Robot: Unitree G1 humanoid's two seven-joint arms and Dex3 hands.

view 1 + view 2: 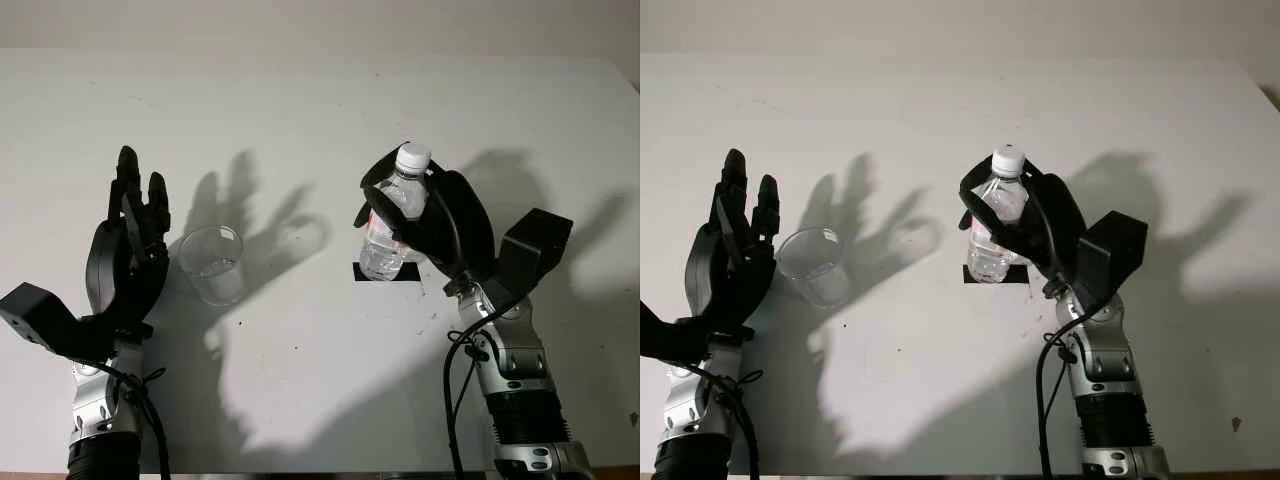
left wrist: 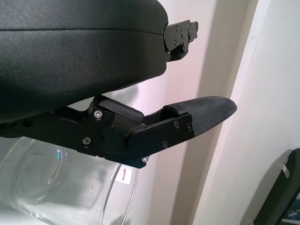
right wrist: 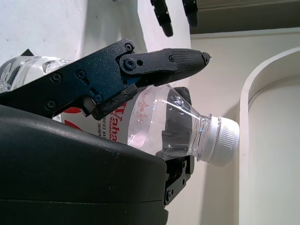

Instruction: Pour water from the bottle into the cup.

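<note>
Here, in the head views, the right hand (image 1: 420, 215) is wrapped around the capped water bottle (image 1: 393, 215) above a black square mark (image 1: 386, 272). The left hand (image 1: 135, 235), holding nothing, stands just beside the clear cup (image 1: 212, 262) on the white table (image 1: 300, 110). At the left wrist, the cup sits under a finger (image 2: 206, 112). At the right wrist, fingers (image 3: 178, 58) clamp the bottle.

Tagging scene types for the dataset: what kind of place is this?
Probably a lab test bench: a bare white table against a plain wall, holding a clear cup, a black marker patch, and a water bottle grasped by the right hand; left hand open beside the cup.
</note>
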